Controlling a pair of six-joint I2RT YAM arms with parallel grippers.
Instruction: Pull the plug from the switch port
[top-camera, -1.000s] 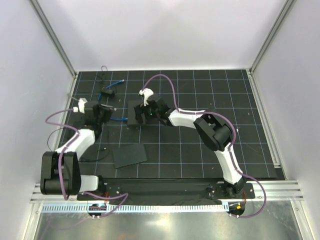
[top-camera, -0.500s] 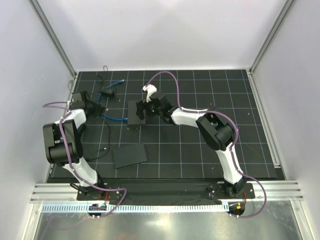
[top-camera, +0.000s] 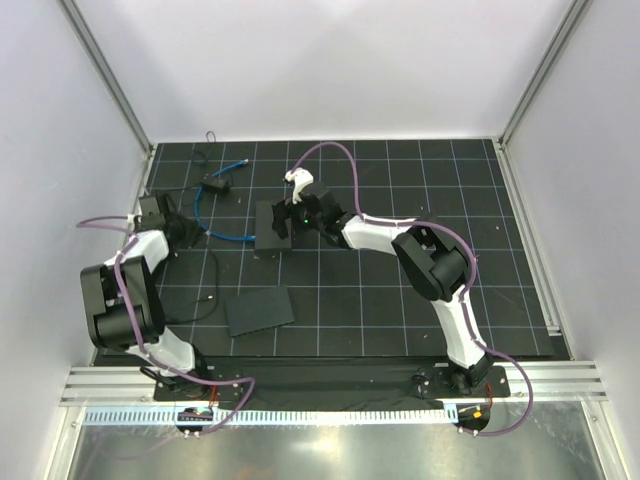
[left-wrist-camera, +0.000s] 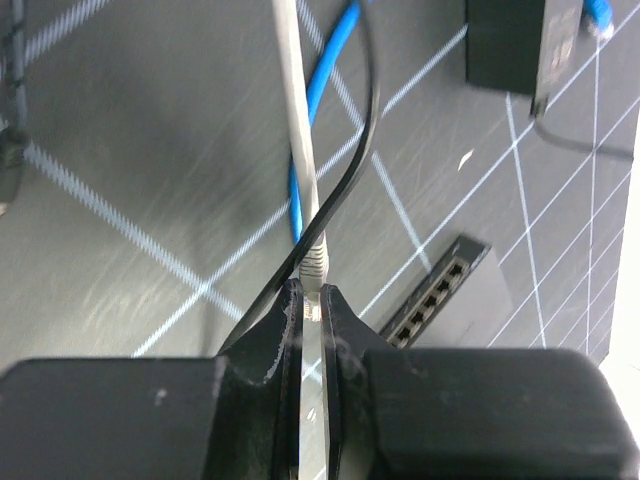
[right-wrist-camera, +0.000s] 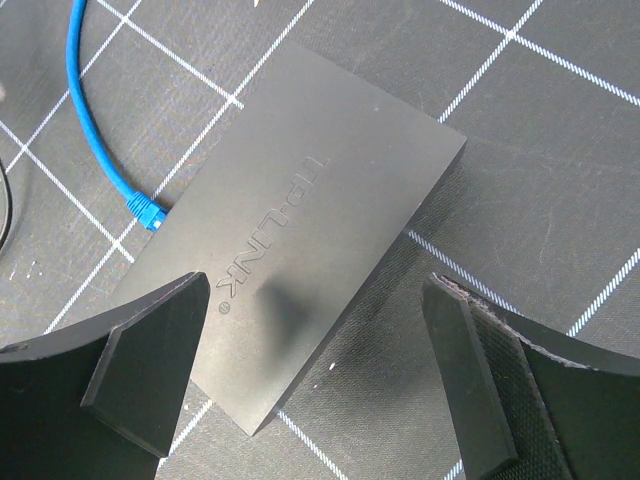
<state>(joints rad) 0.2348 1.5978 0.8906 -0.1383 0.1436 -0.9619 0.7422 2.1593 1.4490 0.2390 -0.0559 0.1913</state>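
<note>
The black switch box (top-camera: 268, 234) lies mid-table, its top showing in the right wrist view (right-wrist-camera: 320, 200). The bright-blue cable (top-camera: 205, 205) ends in a blue boot (right-wrist-camera: 150, 213) against the switch's left edge; the pale plug tip is hidden there. My right gripper (top-camera: 291, 220) hangs open over the switch (right-wrist-camera: 315, 300), a finger on either side. My left gripper (top-camera: 163, 217) is at the table's far left, shut (left-wrist-camera: 312, 296) on the connector of a grey cable (left-wrist-camera: 296, 130). A row of switch ports (left-wrist-camera: 432, 300) shows beyond it.
A small black box (top-camera: 216, 185) stands at the back left, also in the left wrist view (left-wrist-camera: 510, 45). A flat black slab (top-camera: 258, 310) lies near the front. A thin black wire (left-wrist-camera: 345, 180) crosses the grey cable. Walls close the left, back and right.
My left gripper has swung left and back towards the wall, and the arm has folded up. The blue cable's loop has shifted. My right gripper has stayed over the switch.
</note>
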